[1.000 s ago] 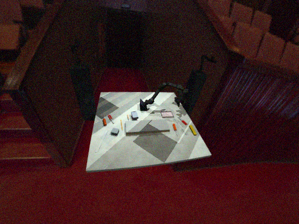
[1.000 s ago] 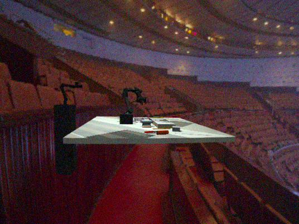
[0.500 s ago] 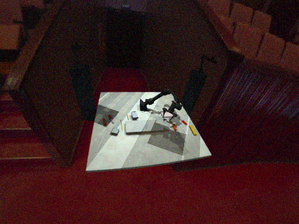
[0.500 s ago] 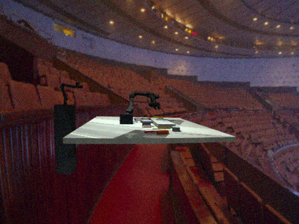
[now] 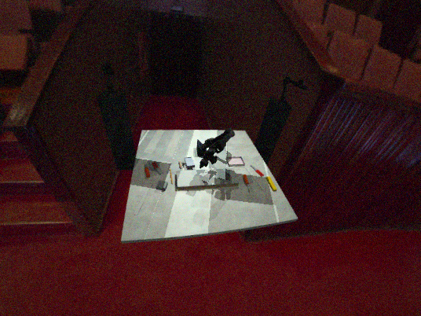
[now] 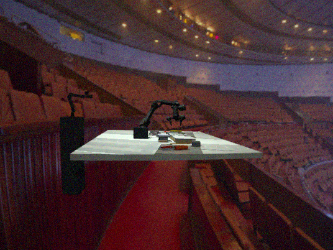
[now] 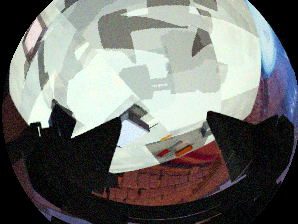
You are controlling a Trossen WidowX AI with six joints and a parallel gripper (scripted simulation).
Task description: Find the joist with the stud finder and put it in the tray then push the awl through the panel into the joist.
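The pale floor panel (image 5: 190, 180) (image 6: 183, 140) lies mid-table as a raised slab. A low pinkish tray (image 5: 236, 161) (image 7: 34, 36) with a dark rim lies behind its right end. A small box with a bluish-white top (image 5: 189, 163) (image 7: 132, 134), possibly the stud finder, lies behind its left end. An orange-handled tool (image 5: 246, 179) with a thin shaft lies at the right; another orange-handled tool (image 5: 147, 172) (image 6: 181, 147) (image 7: 184, 150) lies at the left. I cannot tell which is the awl. My gripper (image 5: 208, 162) (image 6: 175, 124) (image 7: 165, 117) is open and empty, above the panel's back side. The joist is hidden.
A grey block (image 5: 162, 185) (image 6: 196, 143) (image 7: 204, 131) lies left of the panel, with a thin yellow-orange stick (image 5: 171, 177) between them. A red tool (image 5: 156, 169) lies at the left. Another red-handled tool (image 5: 259, 172) and a yellow-handled one (image 5: 272, 184) lie near the right edge.
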